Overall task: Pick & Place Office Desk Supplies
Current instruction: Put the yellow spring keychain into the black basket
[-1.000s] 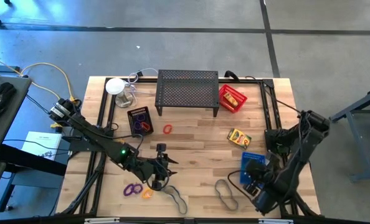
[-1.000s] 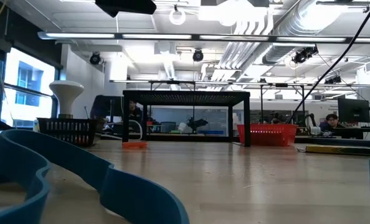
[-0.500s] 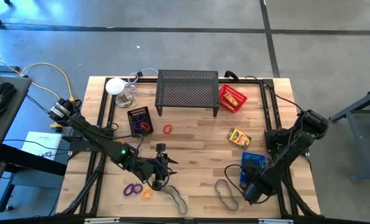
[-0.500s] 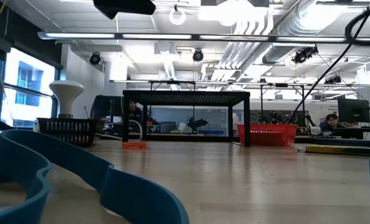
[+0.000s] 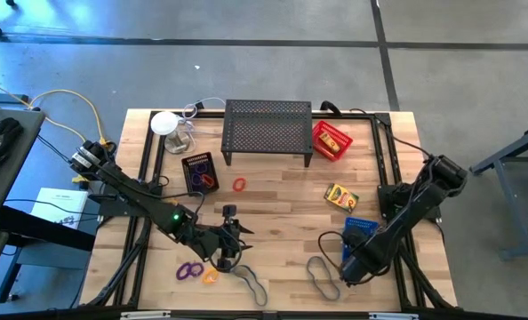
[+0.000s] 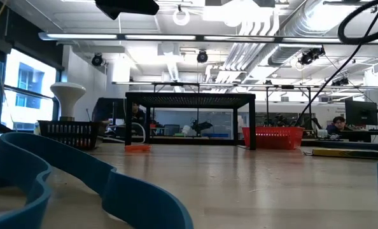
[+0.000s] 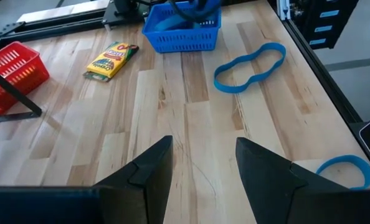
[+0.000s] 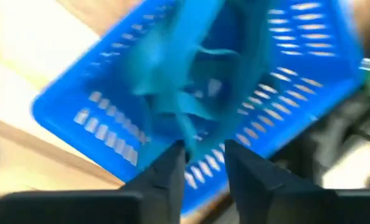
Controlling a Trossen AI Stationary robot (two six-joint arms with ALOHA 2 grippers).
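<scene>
High view: left pincer (image 5: 231, 252) hangs empty and partly open over the bench (image 5: 282, 191), near loose bands (image 5: 324, 277). Right pincer (image 5: 351, 269) sits over the blue basket (image 5: 360, 233), fingers slightly parted around a blue band (image 8: 191, 93).

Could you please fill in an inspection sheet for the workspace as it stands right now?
Surface: wooden table, bare in the middle.
Job's things: blue tray at the right, blue bands inside; yellow crayon box; red tray; black tray; red ring; purple rings; loose bands at the near edge.
Clutter: black perforated stand; white-topped glass object.
Grippers: left gripper hovers open over the table; right gripper is at the blue tray, fingers slightly apart, a blurred blue band between them; grip unclear.
Cables: yellow cable left of the table.
Surroundings: a person seated far behind.
</scene>
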